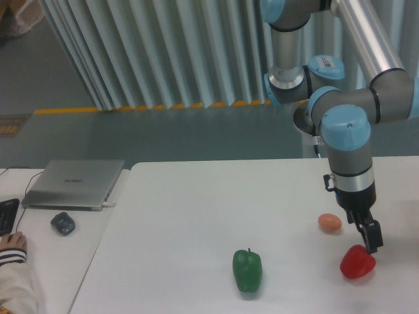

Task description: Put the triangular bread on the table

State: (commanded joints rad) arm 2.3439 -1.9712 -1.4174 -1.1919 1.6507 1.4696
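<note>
Grey corrugated wall panels and a floor marked by a yellow-orange line form the background; in front lies the white table (196, 216), with a smaller desk (46, 261) at its left edge carrying a closed silver laptop (73, 183), a dark mouse (63, 223) and part of a keyboard (6, 216). A person's hand (13, 243) in a striped cuff rests on the desk.

On the table stand a green bell pepper (247, 270), a red bell pepper (357, 262) and a small orange-brown egg (330, 222). The UR5e arm descends at the right, its gripper (370, 235) hanging low just above and beside the red pepper, near the egg. The fingers are dark and seen partly edge-on; whether the jaws stand apart or together cannot be told, and nothing is visibly held between them.

No triangular bread appears anywhere in view, neither on the table nor in the gripper; it may lie outside the frame to the right or be hidden. Judged from this, the task stands at an early step, the bread not yet in hand. The next move calls for finding and grasping the wedge, without knocking the nearby pepper or egg.
</note>
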